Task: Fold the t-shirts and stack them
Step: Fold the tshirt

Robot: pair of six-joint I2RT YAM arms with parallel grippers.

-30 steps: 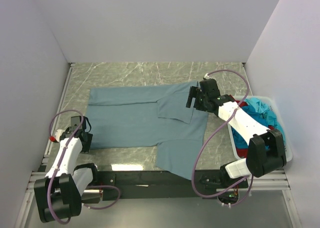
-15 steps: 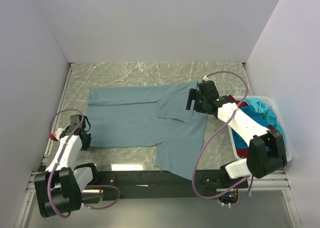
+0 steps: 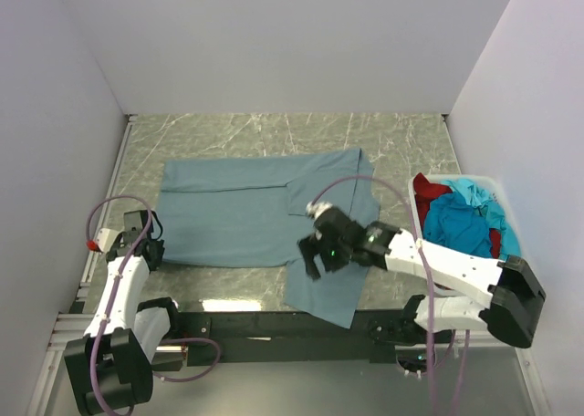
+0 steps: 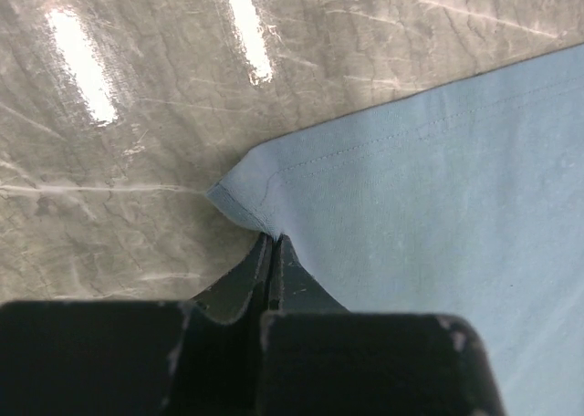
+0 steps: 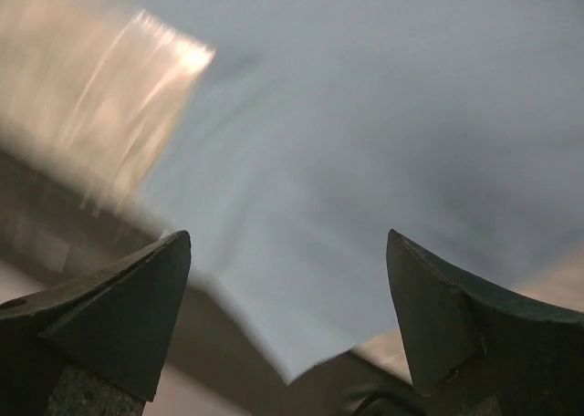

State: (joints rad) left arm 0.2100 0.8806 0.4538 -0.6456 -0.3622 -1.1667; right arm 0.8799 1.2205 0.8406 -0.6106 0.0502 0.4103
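Near-left, I've got L gripper (image 4: 272, 241) clamped on grey tee (image 4: 438, 188) corner; R gripper (image 5: 287, 284), fingers (image 5: 119, 297) spread, hovers over its near-right end.

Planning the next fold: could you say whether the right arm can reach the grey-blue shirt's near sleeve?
Probably yes: the right gripper is open right over the near sleeve of the grey-blue t-shirt, with nothing between.

You will find no legible text, label, brand, number or sign in any view: none on the grey-blue cloth t-shirt (image 3: 237, 215), the white plastic bin (image 3: 514, 228) or the grey marbled tabletop (image 3: 274, 133).
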